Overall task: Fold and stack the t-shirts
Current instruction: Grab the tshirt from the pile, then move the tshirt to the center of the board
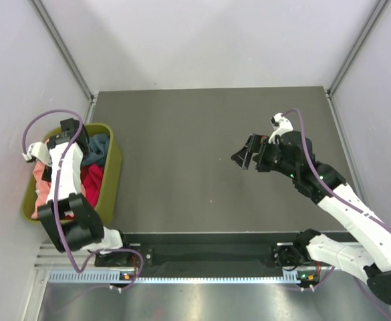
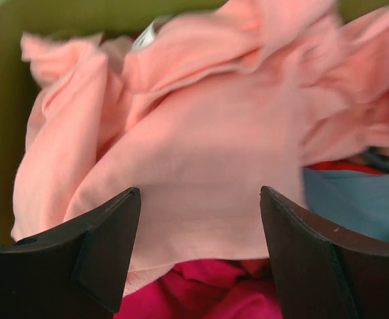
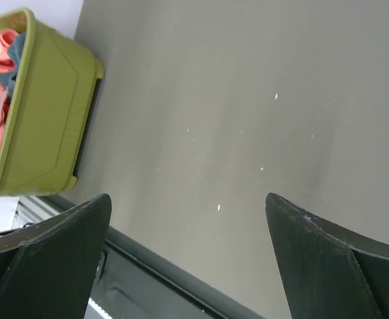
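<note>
Right, my left claw point(image 2: 199, 199) has its jaws spread wide with nothing between them. It hangs close over the large salmon-pink cloth t-shirt point(image 2: 201, 126), and I cannot tell whether the tips touch the fabric yet. The shirt lies crumpled on top of the heap, filling most of what the wrist camera shows, with its bulk straight ahead of the gap and running up and to the left.

I judge it light, limp and likely to drag: it will sag and may pull its neighbours along. I would pinch a raised fold or a bunched ridge near the middle rather than a flat stretch, and lift slowly.

Beneath its lower edge a magenta cloth t-shirt point(image 2: 207, 289) pokes out, and to the right sits a teal-blue cloth t-shirt point(image 2: 364, 203) with a sliver of a red one point(image 2: 334, 166) above it. All are packed in the olive-green plastic bin point(image 1: 113, 175) at the left edge of the dark grey table point(image 1: 195, 120).

My right claw point(image 3: 187, 199) is open even wider and empty, held above bare table, well apart from the bin.
</note>
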Controlling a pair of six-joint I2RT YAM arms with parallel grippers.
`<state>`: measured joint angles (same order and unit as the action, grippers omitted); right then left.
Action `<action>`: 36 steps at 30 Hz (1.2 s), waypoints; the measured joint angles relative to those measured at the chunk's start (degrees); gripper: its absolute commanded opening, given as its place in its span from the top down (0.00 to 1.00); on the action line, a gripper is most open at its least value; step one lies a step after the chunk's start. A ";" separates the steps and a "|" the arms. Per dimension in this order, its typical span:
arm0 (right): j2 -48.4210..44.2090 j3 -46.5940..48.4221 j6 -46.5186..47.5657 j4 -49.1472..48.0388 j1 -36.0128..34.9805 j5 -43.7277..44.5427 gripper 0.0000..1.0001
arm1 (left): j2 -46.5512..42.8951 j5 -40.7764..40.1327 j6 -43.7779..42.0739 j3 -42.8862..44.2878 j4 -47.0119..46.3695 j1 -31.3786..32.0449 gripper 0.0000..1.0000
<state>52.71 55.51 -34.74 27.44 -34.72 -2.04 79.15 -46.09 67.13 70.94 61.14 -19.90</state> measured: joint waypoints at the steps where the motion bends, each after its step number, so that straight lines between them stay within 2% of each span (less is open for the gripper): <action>1: 0.44 0.00 -0.15 0.02 0.00 -0.22 0.00 | 1.31 0.09 1.38 0.00 1.42 0.00 0.22; 3: 1.66 0.00 -0.59 0.07 0.00 -0.81 0.00 | 4.31 0.17 4.09 0.00 4.02 0.00 0.25; 5: 2.60 0.00 -1.09 0.09 0.00 -1.14 0.00 | 6.67 0.20 6.08 0.00 5.51 0.00 0.32; 6: 2.89 0.00 -1.33 0.11 0.00 -1.22 0.00 | 7.54 0.28 6.60 0.00 6.01 0.00 0.62; 8: 2.97 0.00 -1.51 0.11 0.00 -1.36 0.00 | 8.48 0.63 7.80 0.02 6.21 0.00 1.00; 13: 2.91 0.00 -1.55 0.07 0.00 -1.44 0.00 | 8.72 1.36 7.50 1.79 7.32 0.00 1.00; 18: 2.89 0.00 -1.53 0.02 0.00 -1.42 0.00 | 6.05 2.91 2.19 11.30 8.35 -0.07 1.00; 21: 2.89 0.00 -1.60 0.00 0.00 -1.05 0.00 | 1.99 5.14 -3.50 18.01 4.63 -0.07 1.00; 24: 2.93 0.00 -1.99 -0.20 0.00 -1.07 0.00 | -3.61 9.99 -8.50 20.98 -0.98 -0.02 1.00; 28: 3.32 0.00 -2.45 -1.25 0.00 -1.16 0.00 | -11.54 21.75 -14.12 20.28 -13.00 -0.07 1.00; 32: 3.74 0.00 -2.43 -1.27 0.00 -1.11 0.00 | -15.85 40.06 -14.62 18.95 -29.22 0.26 1.00; 34: 3.65 0.00 -2.32 -1.33 0.00 -0.96 0.00 | -14.82 48.28 -11.78 19.21 -37.92 2.54 1.00; 36: 3.58 0.00 -2.19 -1.29 0.00 -0.50 0.00 | -12.66 53.27 -10.75 20.48 -44.15 8.72 1.00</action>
<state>56.29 55.51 -36.93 26.15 -34.72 -2.55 66.50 7.18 56.38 91.42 16.99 -11.18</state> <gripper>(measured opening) 0.996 0.049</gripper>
